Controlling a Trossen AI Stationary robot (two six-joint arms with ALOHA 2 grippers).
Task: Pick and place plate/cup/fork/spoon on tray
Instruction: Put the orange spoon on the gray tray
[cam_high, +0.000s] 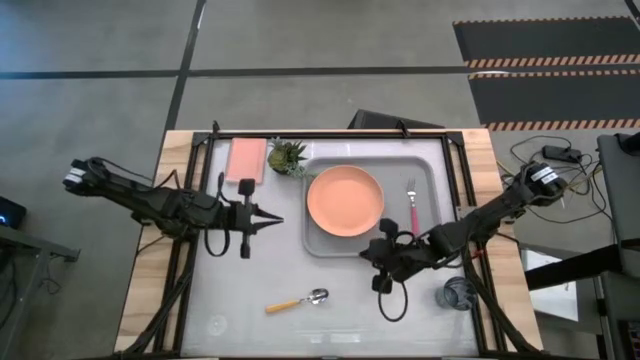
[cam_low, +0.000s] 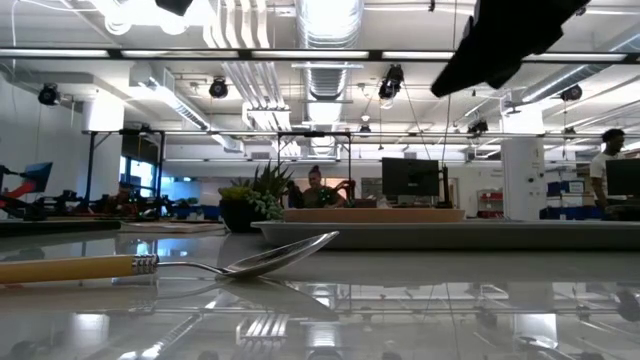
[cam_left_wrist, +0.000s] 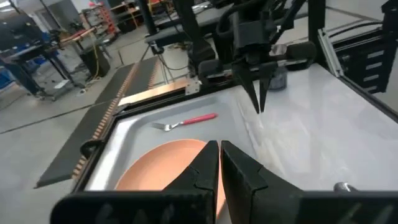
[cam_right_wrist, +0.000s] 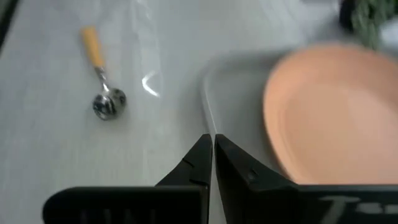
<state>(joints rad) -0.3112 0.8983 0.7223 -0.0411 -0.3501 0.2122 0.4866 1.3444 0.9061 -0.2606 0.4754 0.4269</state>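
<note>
The salmon-orange plate (cam_high: 345, 200) lies flat in the light grey tray (cam_high: 425, 170), and the pink-red-handled fork (cam_high: 411, 206) lies in the tray to the plate's right. The orange-handled spoon (cam_high: 297, 300) lies on the table near the front edge, and it also shows in the right wrist view (cam_right_wrist: 102, 93). The dark cup (cam_high: 460, 295) stands on the table at the front right. My left gripper (cam_high: 276, 220) is shut and empty, left of the tray. My right gripper (cam_high: 366, 251) is shut and empty, above the tray's near rim (cam_right_wrist: 208, 106).
A pink rectangular pad (cam_high: 246, 160) and a small green plant (cam_high: 288, 157) sit at the back, left of the tray. A black frame borders the table's left and right sides. Bare white table lies between the spoon and the tray.
</note>
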